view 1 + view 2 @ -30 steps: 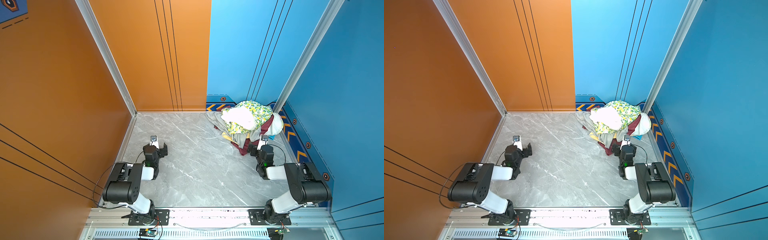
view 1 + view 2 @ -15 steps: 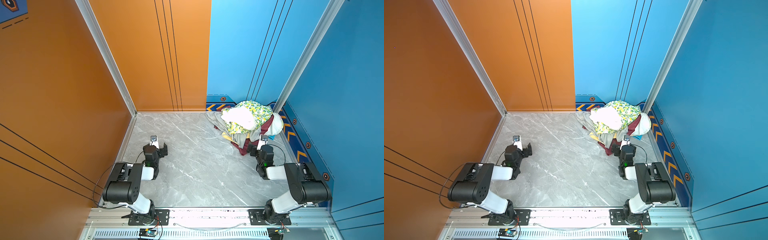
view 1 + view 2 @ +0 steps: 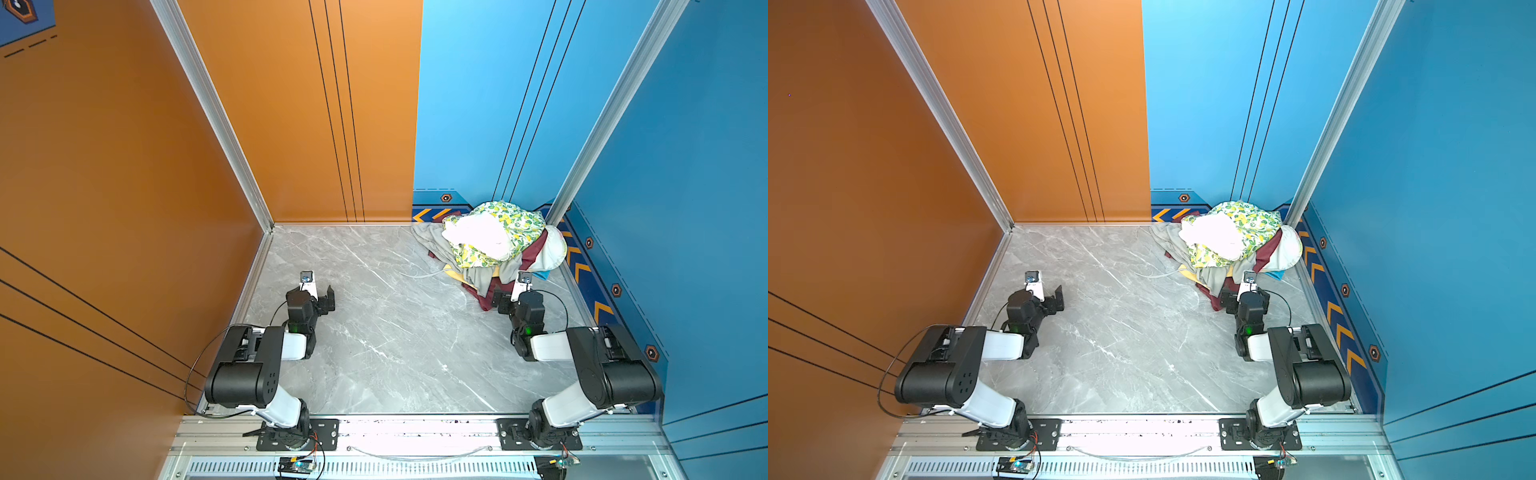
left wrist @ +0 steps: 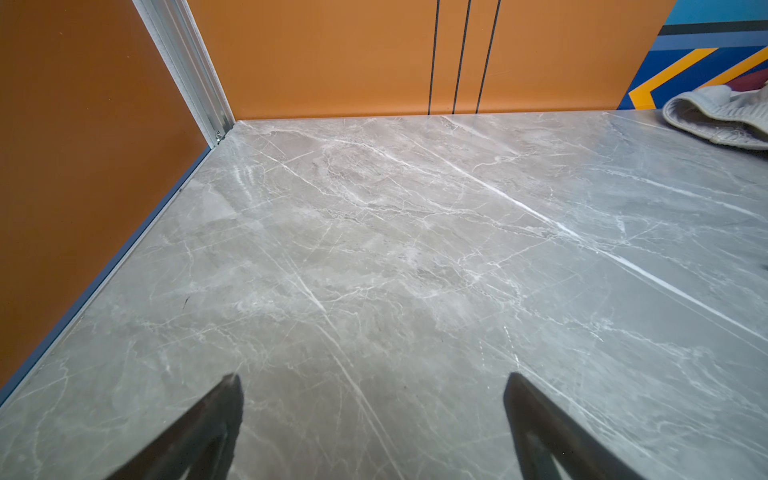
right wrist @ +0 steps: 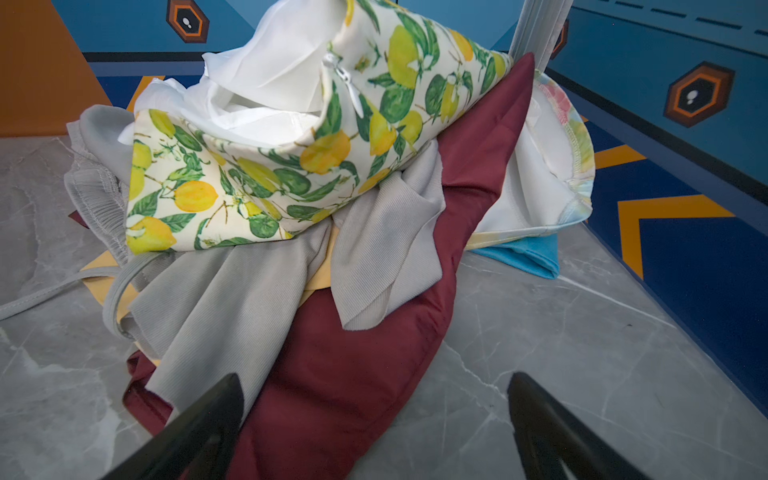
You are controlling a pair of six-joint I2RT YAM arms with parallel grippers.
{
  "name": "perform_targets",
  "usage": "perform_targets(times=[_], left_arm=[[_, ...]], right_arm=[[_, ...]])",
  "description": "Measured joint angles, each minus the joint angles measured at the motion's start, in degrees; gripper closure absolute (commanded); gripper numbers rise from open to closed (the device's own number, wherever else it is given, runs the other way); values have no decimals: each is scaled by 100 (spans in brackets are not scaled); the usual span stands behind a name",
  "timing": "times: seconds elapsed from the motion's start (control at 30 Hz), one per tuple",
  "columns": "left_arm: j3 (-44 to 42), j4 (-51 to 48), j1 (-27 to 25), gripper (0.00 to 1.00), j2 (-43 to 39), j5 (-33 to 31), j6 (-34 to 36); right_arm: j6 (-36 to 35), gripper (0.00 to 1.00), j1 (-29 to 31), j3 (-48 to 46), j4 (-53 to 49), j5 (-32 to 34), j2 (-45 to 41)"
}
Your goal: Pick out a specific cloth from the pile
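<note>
We see the pile [image 3: 490,245] of clothes in the far right corner of the grey tabletop [image 3: 395,340], close to the blue wall [image 3: 685,208]. On top lies the lemon-print fabric [image 5: 266,174], with thin white stuff tucked inside it. A grey piece [image 5: 382,249] hangs down under it. Below that spreads the maroon garment [image 5: 353,374], which reaches out toward the near edge. A yellow piece [image 5: 99,274] peeks out low down. The cloth [image 5: 519,257] we want is bright blue. It lies at the very bottom of the pile, on the side by the right edge of the tabletop. Only a small folded corner of it pokes out. A white piece [image 5: 536,187] with a pale coloured rim lies on top of it. Our right gripper [image 5: 374,380] sits low at the near side of the pile. Its fingers are spread wide apart and hold nothing. One finger is by the edge of the maroon garment and the other is over bare tabletop. We cannot tell if it touches the fabric. Our left gripper [image 4: 372,382] is near the left edge of the tabletop, well apart from the pile. It is over bare tabletop. Its fingers are wide apart too, and they hold nothing.
</note>
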Motion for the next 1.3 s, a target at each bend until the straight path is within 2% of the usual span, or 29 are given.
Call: perform_targets(times=[0.3,0.57,0.9,1.03,1.3], left_arm=[[-39,0,-125,2,-35,13,11],[-140,-72,-457,2,-442,-334,127],[-31,-772,-1281,2,-1320,-1045,686],[70,-1016,-1421,2,-1947,-1147,745],[361,-1357,-1694,2,-2719,-1283,662]], right_arm=[[-105,0,31,-365,568,37,0],[-122,0,28,-697,1220,61,0],[-122,0,118,-907,1641,350,-138],[-122,0,247,-907,1281,566,-763],[-42,0,389,-658,-422,960,-2398]])
